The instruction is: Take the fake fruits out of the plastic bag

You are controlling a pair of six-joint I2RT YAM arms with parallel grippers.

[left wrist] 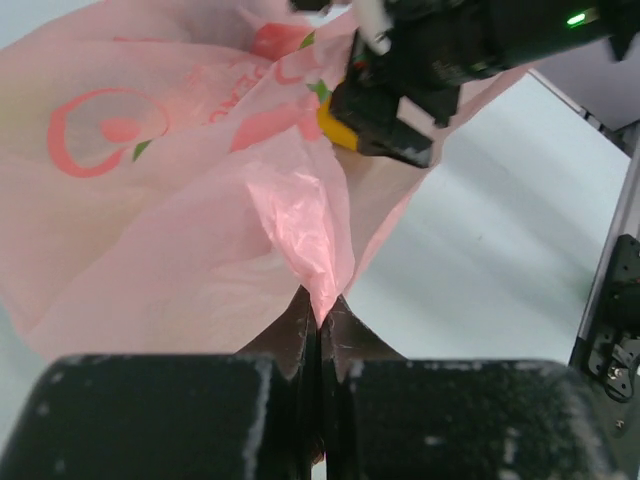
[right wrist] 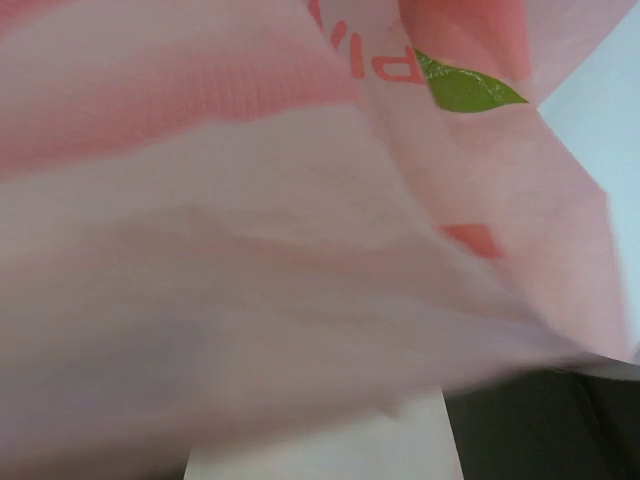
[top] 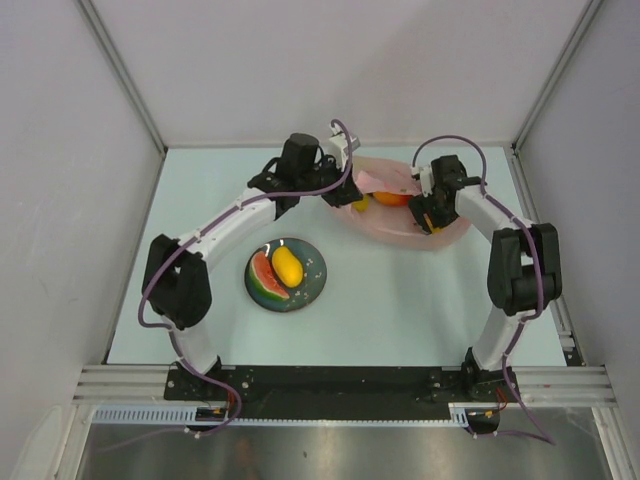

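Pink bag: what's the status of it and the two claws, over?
Left gripper shut on a fold of the plastic bag. Right gripper at the bag, jaws wide open. Watermelon slice and yellow mango on plate; orange fruit inside bag.

Soft, even light is coming from overhead, leaving only faint shadows on the table [top: 400, 300] beneath both arms. Just ahead of the left pincer [left wrist: 319, 312], light is shining through the plastic bag [left wrist: 150, 220], and the pinched fold is glowing brighter pink. That pincer's black body is blurring near the lens. Around the right pincer [top: 431, 214], the film is smearing out of focus; only a green leaf print [right wrist: 465, 90] is showing sharp.
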